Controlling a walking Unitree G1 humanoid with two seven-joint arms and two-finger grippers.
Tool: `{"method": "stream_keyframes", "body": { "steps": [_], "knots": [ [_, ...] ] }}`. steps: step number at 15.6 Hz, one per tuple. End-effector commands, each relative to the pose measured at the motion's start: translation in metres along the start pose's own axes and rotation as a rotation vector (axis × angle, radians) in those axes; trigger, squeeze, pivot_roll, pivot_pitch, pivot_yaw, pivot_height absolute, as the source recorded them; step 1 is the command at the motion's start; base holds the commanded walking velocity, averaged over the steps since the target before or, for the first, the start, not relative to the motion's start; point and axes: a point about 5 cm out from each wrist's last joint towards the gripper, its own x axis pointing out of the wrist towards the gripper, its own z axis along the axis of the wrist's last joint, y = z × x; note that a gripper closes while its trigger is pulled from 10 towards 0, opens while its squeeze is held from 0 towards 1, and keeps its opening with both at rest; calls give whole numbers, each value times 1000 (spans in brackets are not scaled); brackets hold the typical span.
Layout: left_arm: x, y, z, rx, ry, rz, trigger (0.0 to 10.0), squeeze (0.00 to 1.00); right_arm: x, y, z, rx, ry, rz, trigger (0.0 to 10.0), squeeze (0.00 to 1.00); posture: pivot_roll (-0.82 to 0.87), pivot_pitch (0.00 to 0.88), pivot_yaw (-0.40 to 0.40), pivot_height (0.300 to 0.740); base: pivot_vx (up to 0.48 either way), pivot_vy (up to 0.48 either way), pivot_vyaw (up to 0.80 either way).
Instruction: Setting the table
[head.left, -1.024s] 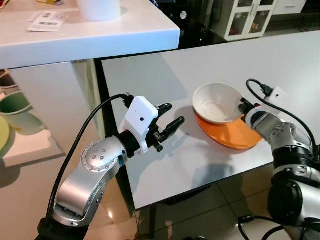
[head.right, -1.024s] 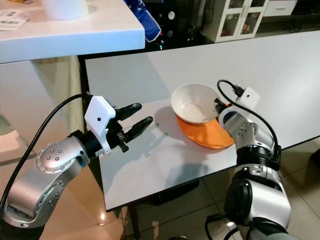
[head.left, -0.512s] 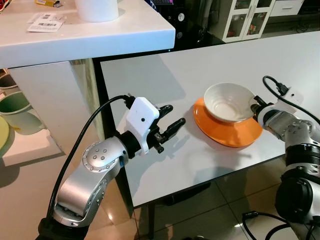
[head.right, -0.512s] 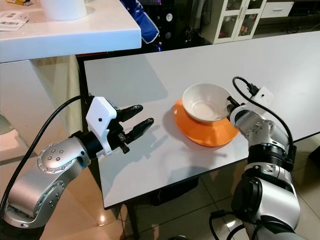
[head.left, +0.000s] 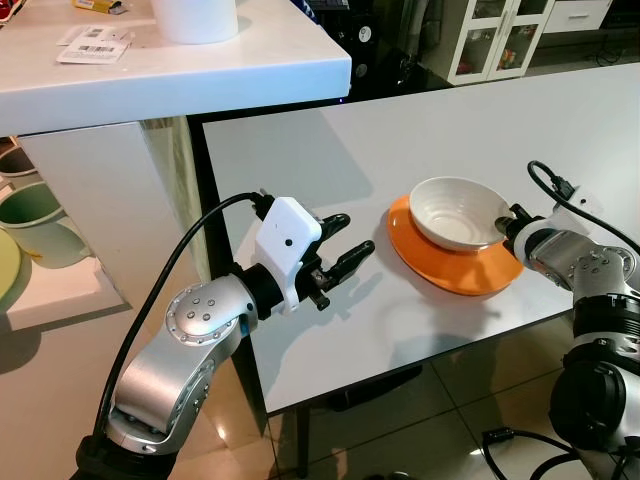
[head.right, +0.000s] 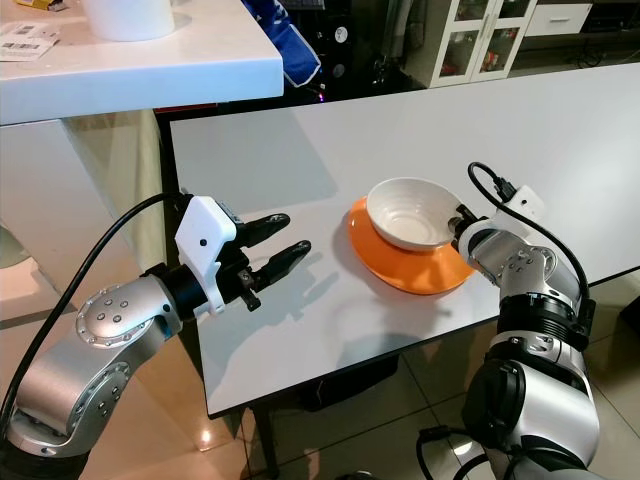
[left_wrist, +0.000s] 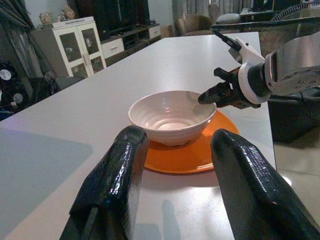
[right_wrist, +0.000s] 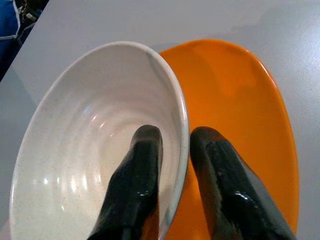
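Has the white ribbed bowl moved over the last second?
Yes. The white ribbed bowl, pinched at its rim by the right claw, has levelled and shifted toward the round orange plate's right side.

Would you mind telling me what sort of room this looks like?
Probably a home dining area: a long white table holding a bowl on an orange plate, with glass-door cabinets behind.

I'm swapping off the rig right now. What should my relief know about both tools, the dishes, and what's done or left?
Right tool: shut on the white bowl's rim, one finger inside, one outside.
Left tool: open, empty, above the table near its edge, pointing at the dishes.
Bowl sits on the orange plate, on the table near the robot's right.
Done: bowl placed on plate.
Left: release the rim and pull the right arm back.
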Motion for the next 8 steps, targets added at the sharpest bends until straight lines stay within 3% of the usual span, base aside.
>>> {"method": "stream_keyframes", "body": {
  "steps": [1, 6, 7, 8],
  "knots": [
    [-1, -1, 3, 9, -5, -14, 10000, 0, -3, 2, 4, 13, -9, 7, 10000, 1000, -28, 0, 6, 740, 0, 0, 0],
    [-3, 0, 3, 9, -7, -11, 10000, 0, -22, -3, 12, 22, -34, -9, 10000, 1000, -29, 0, -6, 740, 0, 0, 0],
    [-5, 1, 3, 14, -2, 7, 10000, 0, -32, -3, 15, -10, -51, -12, 10000, 0, -31, 0, -5, 740, 0, 0, 0],
    [-7, 3, 2, 24, 5, 42, 10000, 0, -45, 1, 20, -44, -91, 14, 10000, 0, -34, 0, -3, 740, 0, 0, 0]
  ]
}}
